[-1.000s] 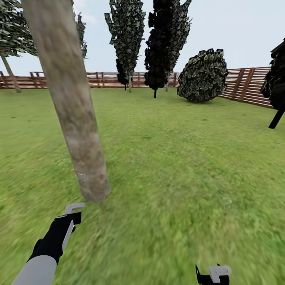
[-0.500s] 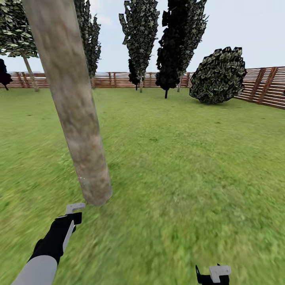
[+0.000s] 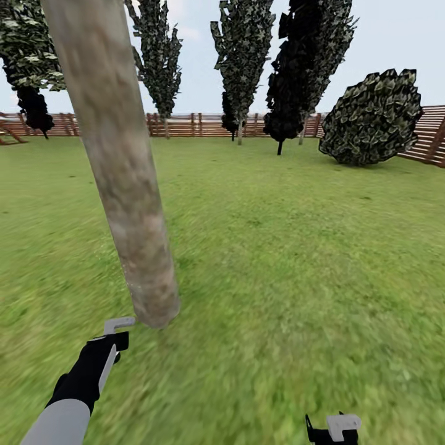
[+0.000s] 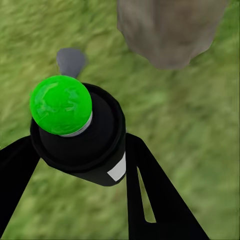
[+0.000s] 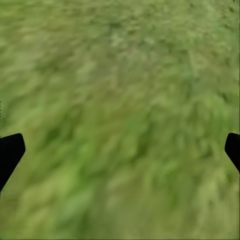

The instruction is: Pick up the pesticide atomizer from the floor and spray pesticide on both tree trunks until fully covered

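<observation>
**My left pincer holds the sprayer at the foot of the trunk**

My left pincer [image 4: 80,165] is clamped on the black pesticide atomizer with a bright green round cap [image 4: 75,132]: my two black fingers [image 4: 150,195] run along either side of its body and press against it. A small grey nozzle [image 4: 70,60] sticks out past the cap, over the grass. From the head camera, my left arm, grey at the forearm and black at the wrist, reaches forward low on my left, and the pale grey angled piece of my pincer [image 3: 117,323] shows at its end.

Just beyond that nozzle stands the thick, smooth, mottled grey-beige tree trunk [image 3: 120,179]. Its base [image 4: 167,32] meets the green lawn [image 3: 296,266] close in front of the sprayer, near but apart from it. I cannot make out any specks of spray on the bark.

My right pincer [image 3: 334,429] sits low on my right. Its two black fingertips [image 5: 10,152] are wide apart, with blurred grass between them.

Farther off, a brown horizontal-slat wooden fence [image 3: 204,125] rings the lawn. Before it stand tall, narrow dark-leaved trees [image 3: 244,55] and a rounded dark green bush [image 3: 374,120].
</observation>
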